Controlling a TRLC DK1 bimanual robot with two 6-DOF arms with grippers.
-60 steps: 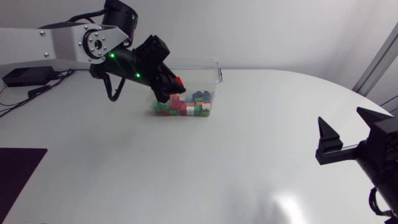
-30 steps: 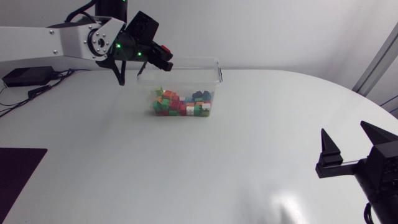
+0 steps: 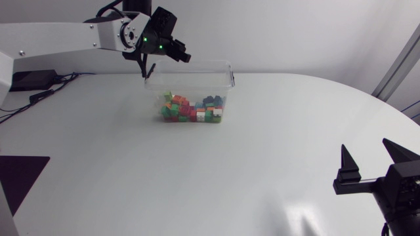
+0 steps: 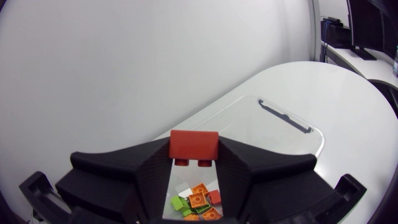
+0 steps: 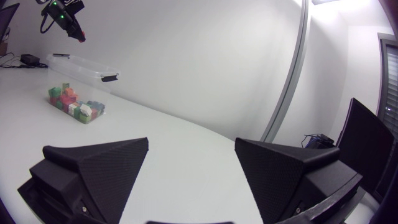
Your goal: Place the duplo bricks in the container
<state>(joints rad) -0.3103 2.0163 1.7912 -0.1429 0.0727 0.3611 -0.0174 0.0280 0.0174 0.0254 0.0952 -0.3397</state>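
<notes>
— Item one, left gripper (image 4: pixel 194 163)?
— Clamped on a red brick (image 4: pixel 194 144), a finger on each side. A second ago it sat a little lower, near the container (image 3: pixel 230 71). It has since lifted and drawn back with the brick unreleased, so I'd count that piece as not yet delivered.
— Beneath the jaws?
— Loose bricks (image 4: pixel 199 200), heaped in the container.
— Pose?
— The left arm (image 3: pixel 59 39) is stretched out level, wrist tipped down, above the container's corner.
— And the right gripper (image 3: pixel 369 152)?
— Spread wide, empty, well apart from it all.
</notes>
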